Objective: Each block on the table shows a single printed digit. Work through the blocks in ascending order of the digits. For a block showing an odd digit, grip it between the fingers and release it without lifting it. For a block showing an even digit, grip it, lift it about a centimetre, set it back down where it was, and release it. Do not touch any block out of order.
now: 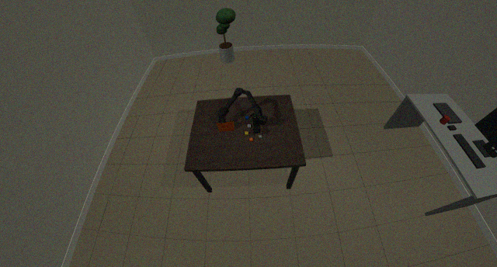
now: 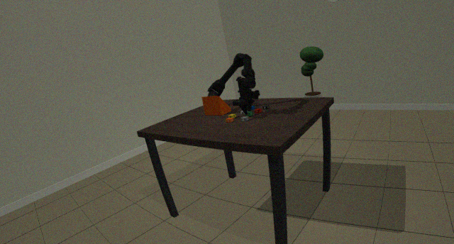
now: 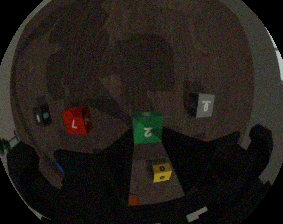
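My gripper (image 2: 246, 112) (image 3: 146, 131) points down and is shut on the green block (image 2: 250, 113) (image 3: 147, 126), which shows a 2. The block is at or very near the table top; any small gap under it cannot be made out. A red block (image 2: 258, 111) (image 3: 76, 122) shows a 7. A grey block (image 1: 260, 136) (image 2: 245, 118) (image 3: 205, 105), a yellow block (image 1: 246, 133) (image 2: 232, 115) (image 3: 162, 173) and a dark block (image 3: 42, 115) have digits too blurred to read surely. A white block (image 1: 249, 126), an orange block (image 1: 251, 139) (image 2: 230, 120) and a blue block (image 1: 246, 117) also stand on the table.
An orange wedge-shaped object (image 1: 226, 126) (image 2: 215, 106) stands near the arm's base. In the wrist view the red block is left of the fingers, the grey one right, and the yellow one shows between the fingers, below the green block. The dark table's edge (image 2: 213, 143) is well away.
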`<action>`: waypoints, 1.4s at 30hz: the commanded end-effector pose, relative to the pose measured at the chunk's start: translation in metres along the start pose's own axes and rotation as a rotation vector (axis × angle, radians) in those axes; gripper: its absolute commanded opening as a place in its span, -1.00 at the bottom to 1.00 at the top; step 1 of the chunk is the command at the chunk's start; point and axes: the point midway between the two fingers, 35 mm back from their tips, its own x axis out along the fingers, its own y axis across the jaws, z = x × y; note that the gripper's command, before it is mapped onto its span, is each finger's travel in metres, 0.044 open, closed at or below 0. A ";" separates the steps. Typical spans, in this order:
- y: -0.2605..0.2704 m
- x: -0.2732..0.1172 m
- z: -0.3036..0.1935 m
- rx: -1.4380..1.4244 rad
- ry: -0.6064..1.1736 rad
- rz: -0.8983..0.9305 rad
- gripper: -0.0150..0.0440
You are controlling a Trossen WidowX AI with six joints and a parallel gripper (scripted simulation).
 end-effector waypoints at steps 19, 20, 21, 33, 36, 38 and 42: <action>0.000 0.007 -0.003 0.011 0.007 0.006 0.72; 0.000 0.007 -0.003 0.011 0.007 0.006 0.81; 0.000 0.007 -0.003 0.011 0.007 0.006 0.86; -0.001 -0.032 -0.002 0.011 0.007 0.004 0.78; -0.002 -0.069 0.001 0.012 0.007 0.000 0.51; -0.002 -0.100 -0.001 0.012 0.007 0.001 0.33; -0.001 -0.110 -0.002 0.012 0.008 0.001 -0.03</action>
